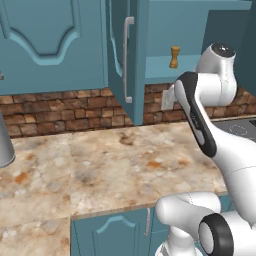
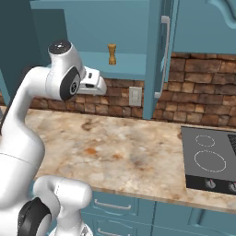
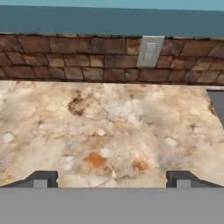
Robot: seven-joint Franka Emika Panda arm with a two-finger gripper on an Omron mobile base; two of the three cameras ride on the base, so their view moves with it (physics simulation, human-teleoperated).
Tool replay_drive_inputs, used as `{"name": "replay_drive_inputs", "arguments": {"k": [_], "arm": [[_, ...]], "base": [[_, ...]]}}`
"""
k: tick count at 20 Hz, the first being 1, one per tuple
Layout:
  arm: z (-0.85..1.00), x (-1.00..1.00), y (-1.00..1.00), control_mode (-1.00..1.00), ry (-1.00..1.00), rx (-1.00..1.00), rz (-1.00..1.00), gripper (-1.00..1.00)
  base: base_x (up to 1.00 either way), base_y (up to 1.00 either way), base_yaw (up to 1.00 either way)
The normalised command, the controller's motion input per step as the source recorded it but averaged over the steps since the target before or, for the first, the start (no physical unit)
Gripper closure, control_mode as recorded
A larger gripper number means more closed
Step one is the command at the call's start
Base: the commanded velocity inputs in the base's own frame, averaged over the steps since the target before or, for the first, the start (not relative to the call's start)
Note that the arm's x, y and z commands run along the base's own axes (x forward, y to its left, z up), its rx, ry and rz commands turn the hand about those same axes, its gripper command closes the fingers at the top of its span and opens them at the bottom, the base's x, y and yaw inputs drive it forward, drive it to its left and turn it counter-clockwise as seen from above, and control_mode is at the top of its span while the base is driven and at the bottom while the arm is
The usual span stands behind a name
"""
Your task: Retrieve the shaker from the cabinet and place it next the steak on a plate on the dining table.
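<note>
Left to right in the left base view: metal canister (image 1: 4, 145) at far left edge on the marbled counter (image 1: 100, 170), closed teal cabinet door (image 1: 50, 40) above it, brick backsplash (image 1: 65, 107) below. Then the cabinet (image 1: 165, 30) w/ its door (image 1: 125, 50) swung open toward the camera, pale vertical bar handle (image 1: 128, 60) on it. Inside, on the teal shelf (image 1: 160, 65), the shaker (image 1: 174, 57) stands upright: long axis vertical, knob on top, base on shelf, nothing touching it. To the right, the arm's elbow and wrist sit just below shelf level; a stove edge (image 1: 242, 127) at far right.

Right base view, same order: arm at left, hand pointing toward the brick wall, under the shelf. Shaker (image 2: 111, 54) up & right of the hand, well apart from it, upright near the shelf's front edge. Wall outlet (image 2: 135, 96) on the brick below the shelf. Open door (image 2: 156, 55) w/ handle (image 2: 163, 55) to the right, then cooktop (image 2: 209, 159) set in the counter.

Hand view: gripper (image 3: 112, 180) spread wide, fingertips (image 3: 41, 179) far apart at the bottom corners, nothing btwn them, holding nothing, touching nothing. Cam looks over the bare counter (image 3: 109, 127) toward the backsplash, outlet (image 3: 150, 51) upper centre-right, teal cabinet underside (image 3: 109, 19) across the top, cooktop corner (image 3: 217, 103) at right edge.
</note>
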Motion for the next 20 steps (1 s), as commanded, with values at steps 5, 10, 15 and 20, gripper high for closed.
{"name": "replay_drive_inputs", "arguments": {"k": [5,10,15,20], "arm": [[0.40,0.00,-0.21,-1.00,-0.06,-0.01,0.00,-1.00],[0.42,0.00,-0.23,-1.00,-0.02,0.00,-0.01,-1.00],[0.31,0.02,-0.12,-1.00,-0.08,0.00,-0.01,-1.00],[0.21,0.10,-0.01,-1.00,-0.13,0.00,0.00,-1.00]], "base": [[0.00,0.00,0.00],[0.00,0.00,0.00],[0.00,0.00,0.00],[0.00,0.00,0.00]]}}
